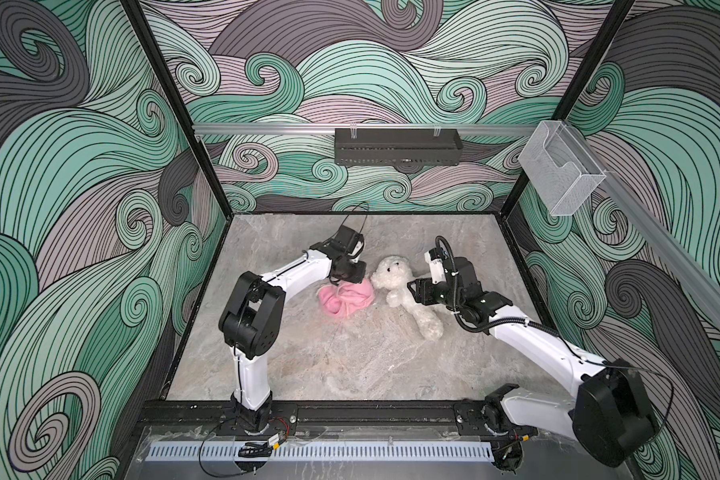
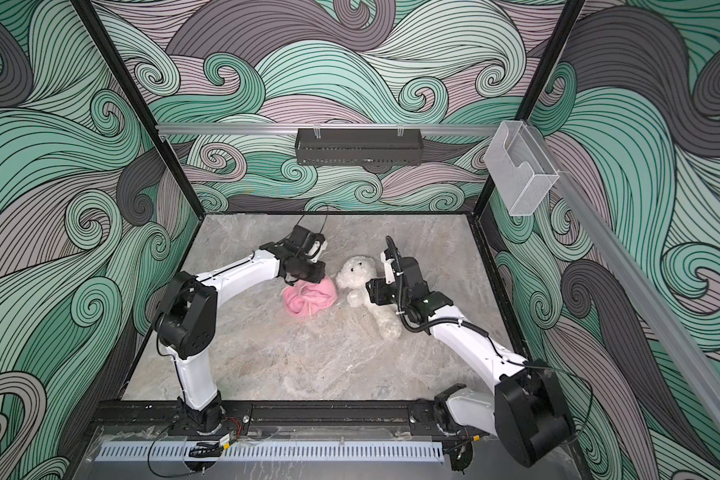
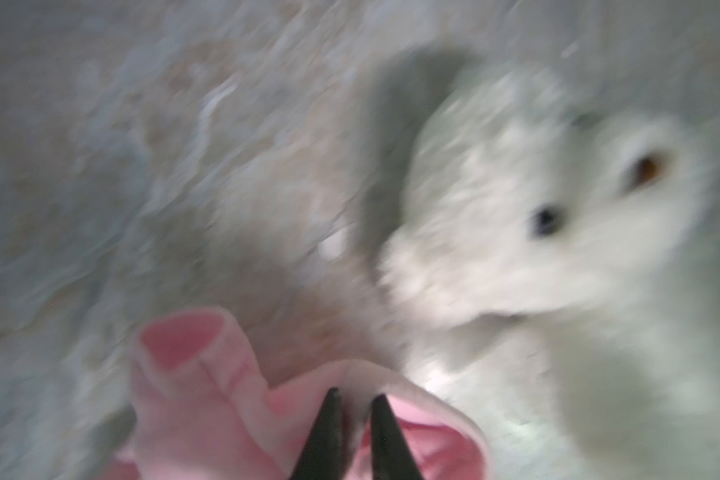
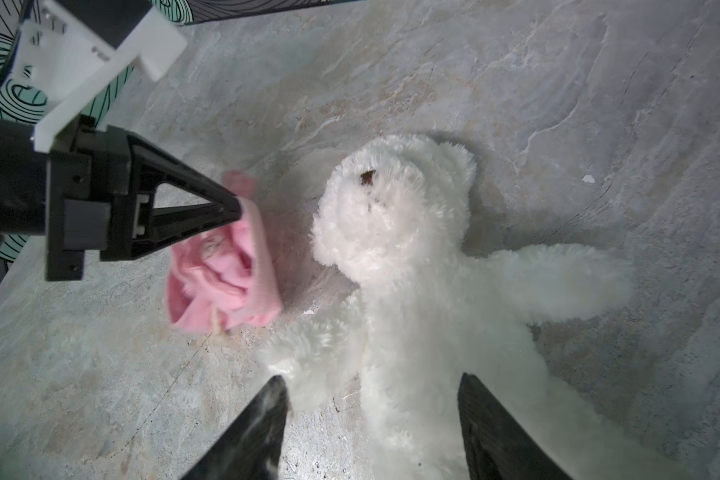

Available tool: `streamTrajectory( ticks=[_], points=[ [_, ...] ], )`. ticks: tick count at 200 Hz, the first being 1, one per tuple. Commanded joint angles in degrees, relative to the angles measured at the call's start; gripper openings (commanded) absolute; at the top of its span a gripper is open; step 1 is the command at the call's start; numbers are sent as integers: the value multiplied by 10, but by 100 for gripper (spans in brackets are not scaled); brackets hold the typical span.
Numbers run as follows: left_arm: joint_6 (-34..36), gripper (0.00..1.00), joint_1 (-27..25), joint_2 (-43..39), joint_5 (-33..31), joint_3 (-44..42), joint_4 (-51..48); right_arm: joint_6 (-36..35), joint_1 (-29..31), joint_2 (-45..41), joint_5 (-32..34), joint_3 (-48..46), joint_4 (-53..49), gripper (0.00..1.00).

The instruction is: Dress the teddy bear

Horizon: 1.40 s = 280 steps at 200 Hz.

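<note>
Your teddy bear (image 4: 412, 257) lies face up near the middle of the table (image 1: 308, 353), head toward the back wall. It has fluffy white fur, round ears, a dark nose and stubby arms spread wide. A crumpled pink shirt (image 1: 346, 301) sits just beside its head. Your left gripper (image 4: 238, 208) pinches the shirt's edge. Your right gripper (image 4: 373, 377) stands open, held above the bear's body.
</note>
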Motion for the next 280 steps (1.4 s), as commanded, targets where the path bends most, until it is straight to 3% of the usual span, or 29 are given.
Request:
streamTrajectory(
  ticks=[1, 10, 20, 39, 56, 95, 136, 166, 182, 202, 214, 236, 260, 280],
  points=[
    [35, 44, 1, -35, 18, -10, -26, -7, 4, -24, 3, 3, -5, 66],
    [5, 60, 9, -75, -7, -47, -10, -6, 9, -27, -13, -8, 18, 66],
    [-37, 67, 17, -125, -36, -92, 10, -6, 18, -26, -32, -21, 49, 66],
    [-123, 72, 27, -193, -60, -185, 76, -10, 40, -5, -48, -24, 88, 66],
    [-185, 71, 28, -188, -33, -225, 122, -13, 50, 28, -45, -10, 99, 66],
    [-212, 59, 27, -44, 6, -76, 13, -3, 51, 61, -28, 10, 93, 65],
    [-212, 46, 26, 46, -2, 0, -1, 1, 52, 37, -10, -10, 92, 66],
    [-210, 27, 24, 70, 3, 18, -1, 1, 50, 39, -4, -14, 94, 66],
    [-200, 14, 24, 60, -4, 18, -5, -3, 52, 48, -5, -4, 85, 66],
    [-161, 3, 27, 11, -57, -3, -27, -16, 52, 51, -17, 11, 68, 68],
    [-132, 1, 33, -32, -75, -38, -20, -30, 55, 47, -42, 17, 72, 70],
    [-98, 0, 45, -94, -25, -101, 16, -26, 83, 70, -70, 25, 124, 71],
    [-76, 0, 49, -139, -15, -143, 24, 16, 128, 145, -19, 77, 130, 67],
    [-78, 0, 60, -183, -3, -188, 47, 35, 142, 202, -33, 98, 180, 66]
  ],
)
